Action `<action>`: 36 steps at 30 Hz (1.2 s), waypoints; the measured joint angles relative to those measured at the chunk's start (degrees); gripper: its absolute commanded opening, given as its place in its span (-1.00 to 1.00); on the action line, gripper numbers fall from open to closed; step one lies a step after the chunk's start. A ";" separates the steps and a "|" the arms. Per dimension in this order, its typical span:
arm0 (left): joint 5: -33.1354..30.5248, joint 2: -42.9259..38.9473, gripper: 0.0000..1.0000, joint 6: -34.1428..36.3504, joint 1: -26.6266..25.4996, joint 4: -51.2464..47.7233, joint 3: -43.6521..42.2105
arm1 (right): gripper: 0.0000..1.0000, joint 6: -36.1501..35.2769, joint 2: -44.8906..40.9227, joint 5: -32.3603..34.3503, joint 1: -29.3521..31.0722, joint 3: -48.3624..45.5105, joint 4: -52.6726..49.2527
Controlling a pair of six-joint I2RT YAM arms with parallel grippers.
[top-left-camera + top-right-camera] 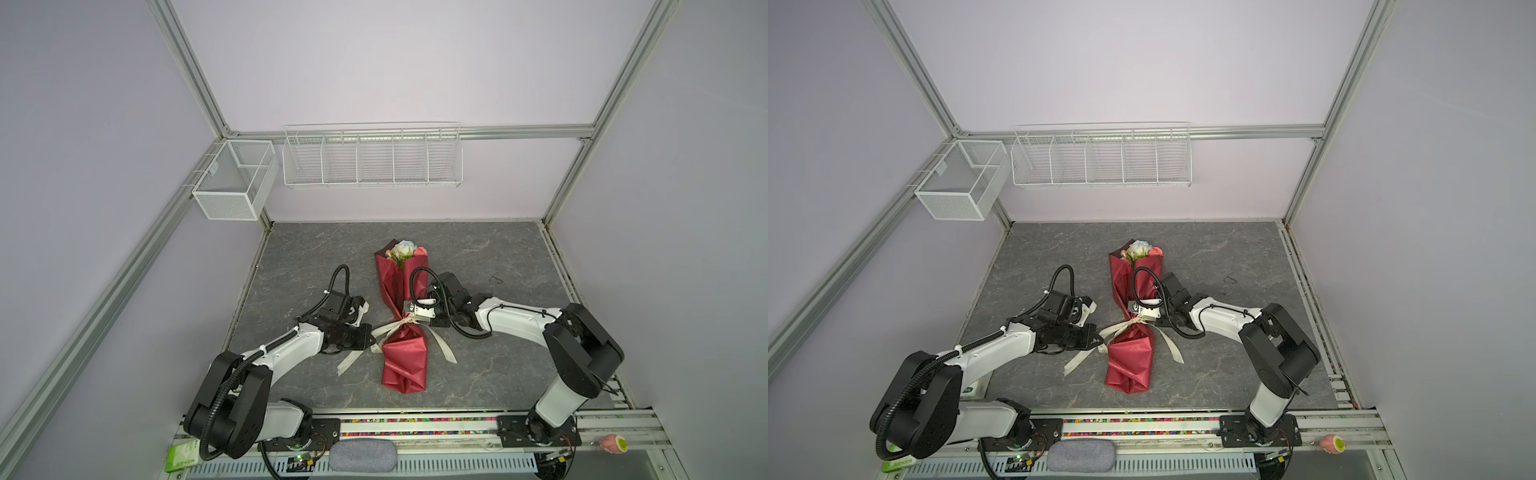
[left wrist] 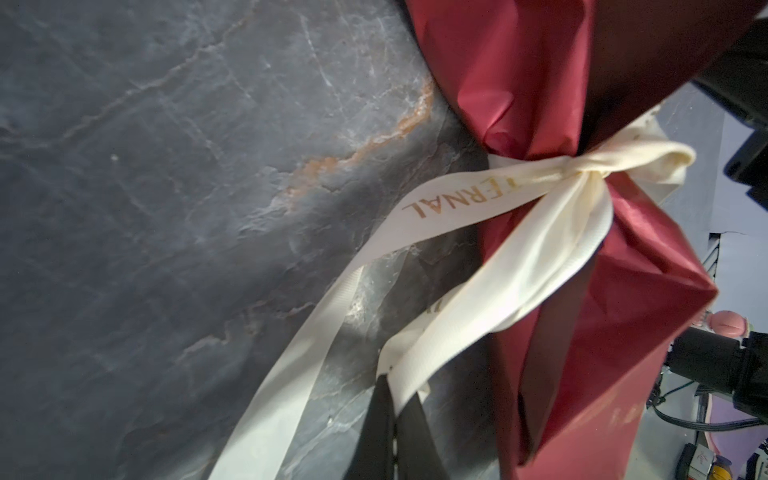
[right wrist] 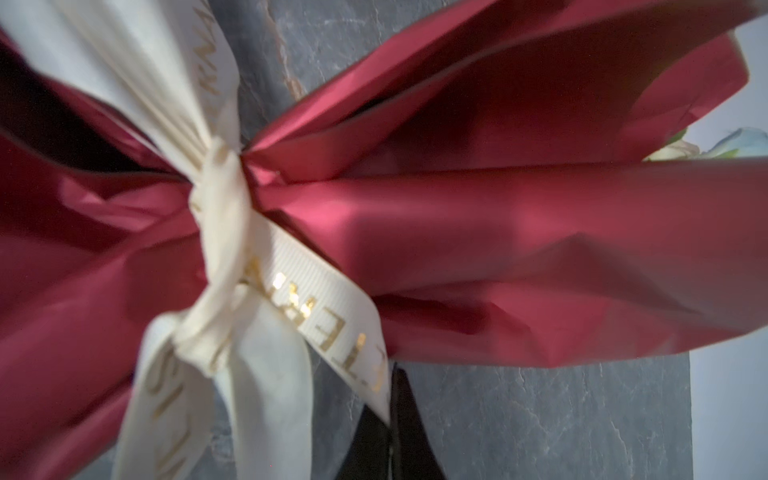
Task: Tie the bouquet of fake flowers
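The bouquet of fake flowers (image 1: 405,361) lies lengthwise mid-table in red wrapping, its blooms (image 1: 404,250) at the far end. A cream ribbon (image 1: 441,347) with gold lettering is knotted round its narrow waist, and two tails trail on the table. My left gripper (image 1: 375,338) sits just left of the knot. In the left wrist view it (image 2: 392,411) is shut on a ribbon strand (image 2: 490,299). My right gripper (image 1: 417,321) is at the knot's right side. The right wrist view shows it (image 3: 390,419) shut on a lettered strand (image 3: 316,303) beside the wrapping (image 3: 498,232).
Two white wire baskets (image 1: 232,183) (image 1: 372,156) hang on the back walls. A grey pad (image 1: 362,455), a green packet (image 1: 180,457) and a pink item (image 1: 611,444) sit along the front rail. Both arms flank the bouquet closely.
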 measured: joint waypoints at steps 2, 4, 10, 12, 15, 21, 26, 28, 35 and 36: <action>-0.24 0.00 -1.00 -0.02 0.00 0.02 0.00 | -0.86 0.61 -0.96 0.96 0.04 -0.94 -0.52; -0.50 0.09 -1.00 -0.02 0.00 0.02 0.00 | -0.86 1.49 -1.66 1.90 0.09 -1.64 -0.92; -0.70 0.55 -1.00 -0.02 0.00 0.02 0.00 | -0.86 3.85 -2.45 3.56 0.20 -1.99 -1.53; -0.92 0.55 -1.00 -0.04 0.00 0.02 0.00 | -0.86 4.55 -2.54 3.91 0.20 -1.99 -1.53; -1.29 0.55 -1.00 -0.22 0.00 0.04 0.00 | -0.86 5.40 -2.51 5.01 0.13 -1.99 -1.55; -1.55 0.55 -1.00 -0.50 0.00 0.04 0.00 | -0.86 6.34 -2.25 6.91 -1.18 -2.99 -1.25; -1.79 -0.07 -1.00 -0.81 -0.02 0.11 -0.24 | -0.86 6.56 -1.40 7.76 -2.21 -3.87 -1.49; -1.92 -0.48 -1.00 -0.96 0.00 0.31 -0.48 | -0.86 6.56 -1.29 8.00 -2.32 -3.87 -1.49; -2.45 -2.05 -1.00 -1.75 -0.02 0.61 -1.77 | -0.86 6.56 -1.01 8.83 -3.19 -3.87 -1.44; -2.58 -2.16 -1.00 -1.79 -0.02 0.61 -1.79 | -0.86 6.56 -0.87 8.83 -3.43 -3.87 -1.46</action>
